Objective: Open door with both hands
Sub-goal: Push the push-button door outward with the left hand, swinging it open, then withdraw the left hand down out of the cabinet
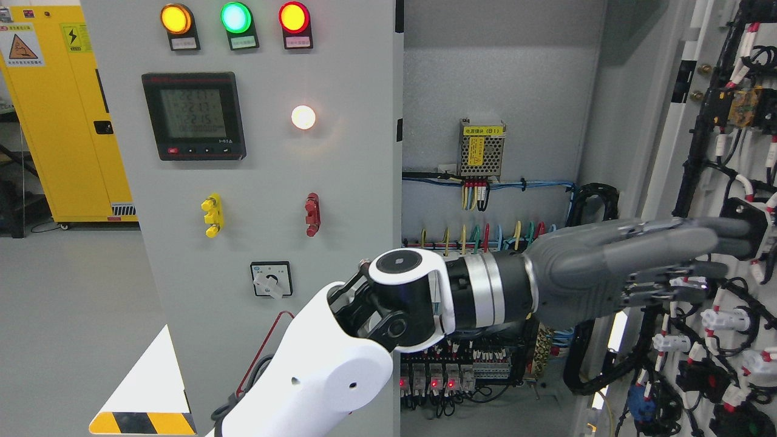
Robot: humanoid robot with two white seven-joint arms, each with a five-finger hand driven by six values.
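Bright, even indoor light fills the scene. The three lamps [235,18] atop the grey panel [340,73] glow, and the white indicator [303,117] blooms into glare. The cabinet interior [498,67] is shadowed toward its upper right. Focus is sharp; verticals lean slightly at the edges.

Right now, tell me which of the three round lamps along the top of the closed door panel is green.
The middle lamp is green. It sits between the amber lamp on its left and the red lamp on its right.
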